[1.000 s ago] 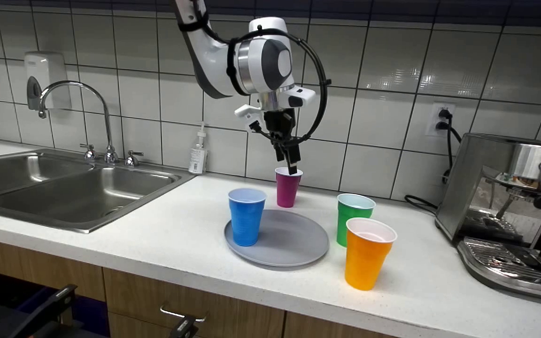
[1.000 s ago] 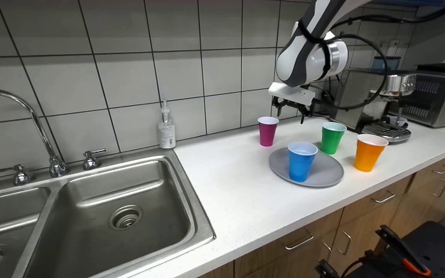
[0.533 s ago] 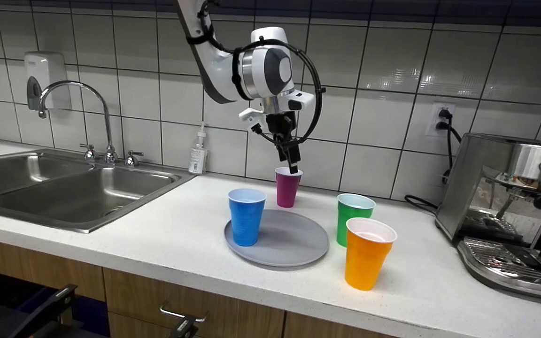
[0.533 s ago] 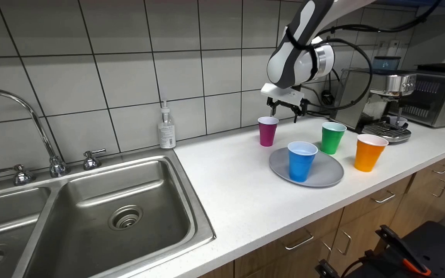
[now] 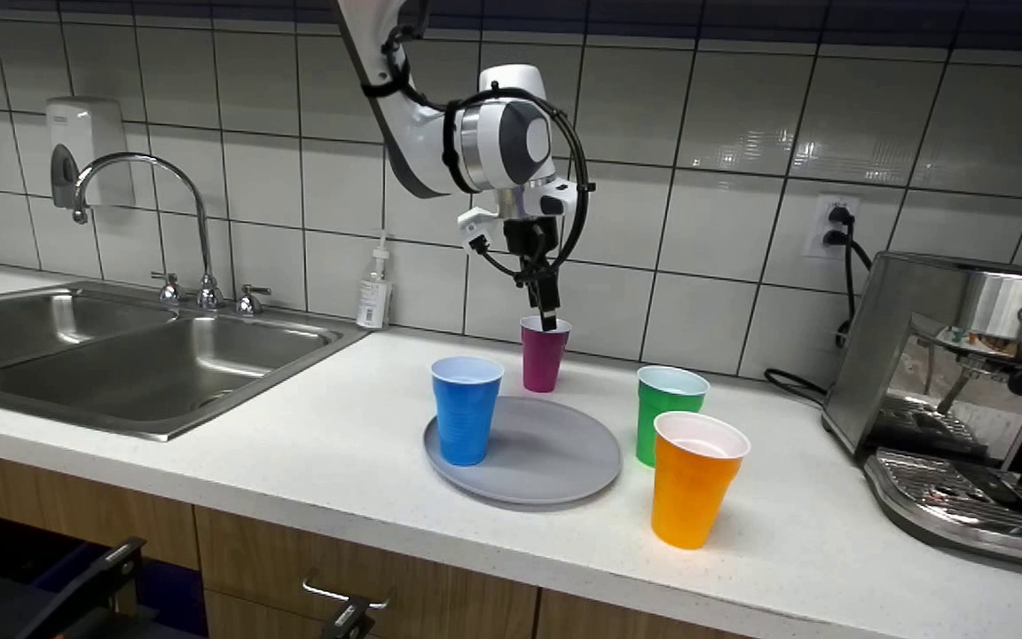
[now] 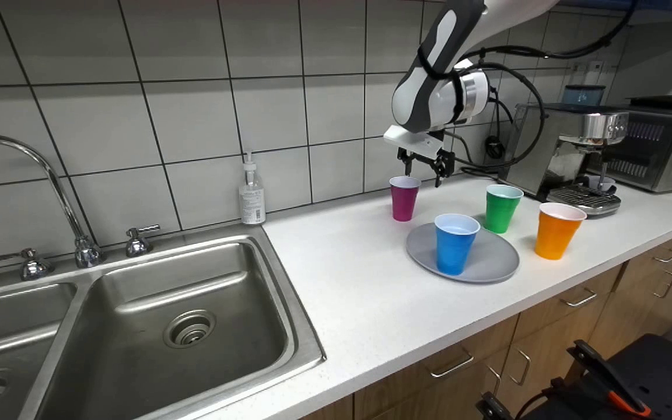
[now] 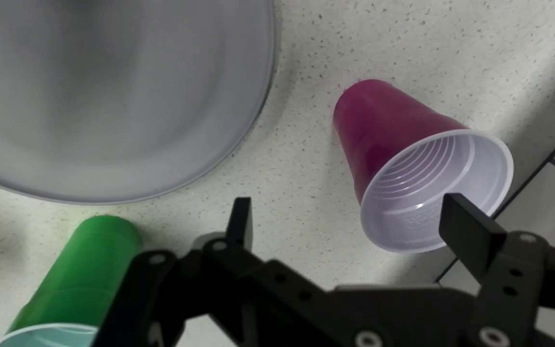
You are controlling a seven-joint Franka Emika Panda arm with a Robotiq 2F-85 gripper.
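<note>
The magenta cup stands upright on the white counter, at the far side close to the tiled wall; in the wrist view its white, ribbed inside shows. Over it hangs the gripper, fingers spread wide, one of them overlapping the cup's mouth in that view; whether it touches the rim I cannot tell. Nearer, and apart from this cup, lies a gray plate, carrying the upright blue cup on its left part; the blue cup's pale inner wall shows, its bottom is hidden. Right of the plate stand the green cup and, nearer, the orange cup, both upright, with light inner walls at their mouths. On the left a steel sink has two basins, the right one showing its drain. A see-through pump bottle stands at the sink's far right corner; how full it is I cannot tell. On the right sits an espresso machine; a blue-tinted container shows above it, its contents too small to make out. Farther right is a boxy gray appliance.
</note>
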